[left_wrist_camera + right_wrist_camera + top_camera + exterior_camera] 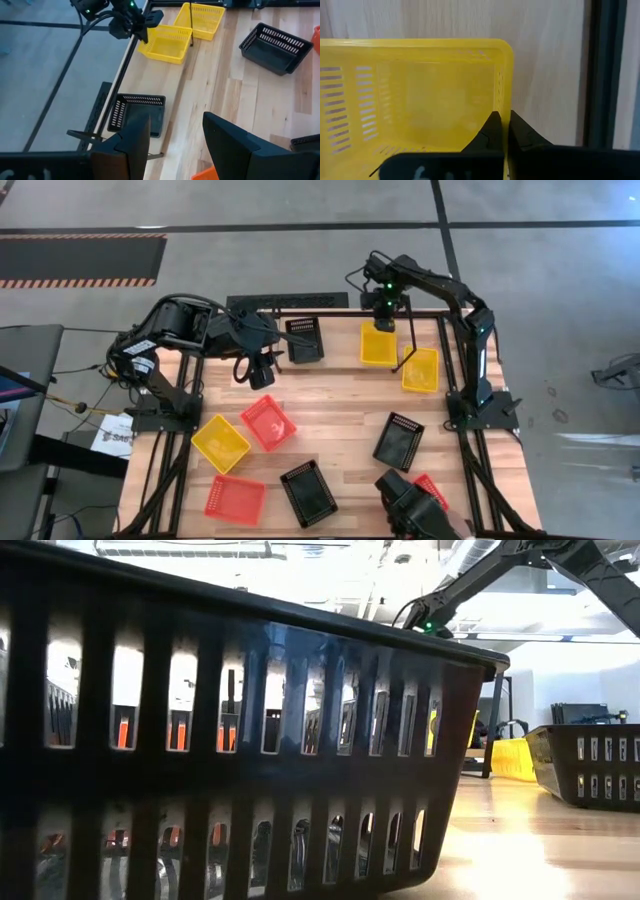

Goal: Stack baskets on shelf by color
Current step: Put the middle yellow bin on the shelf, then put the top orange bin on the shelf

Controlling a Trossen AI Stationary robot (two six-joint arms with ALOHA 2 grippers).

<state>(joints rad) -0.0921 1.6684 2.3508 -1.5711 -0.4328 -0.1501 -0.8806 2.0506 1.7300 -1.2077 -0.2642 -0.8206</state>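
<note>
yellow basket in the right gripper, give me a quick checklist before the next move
1. Right gripper shut on the yellow basket rim: ok.
2. Basket fully seated on the table: cannot tell.
3. Second yellow basket close beside it, may get bumped: not ok.
4. Left gripper open, empty, hovering clear of the black basket: ok.
5. Colors sorted: not ok, baskets lie scattered on the table.

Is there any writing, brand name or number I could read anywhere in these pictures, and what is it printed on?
White paper sheet on the floor left of the table: dark print, too small to read.
Left gripper housing: part of pale lettering at the picture's edge, cut off, unreadable.
Right gripper housing: pale marks, cut off, unreadable.
Baskets, table: no text visible.
</note>
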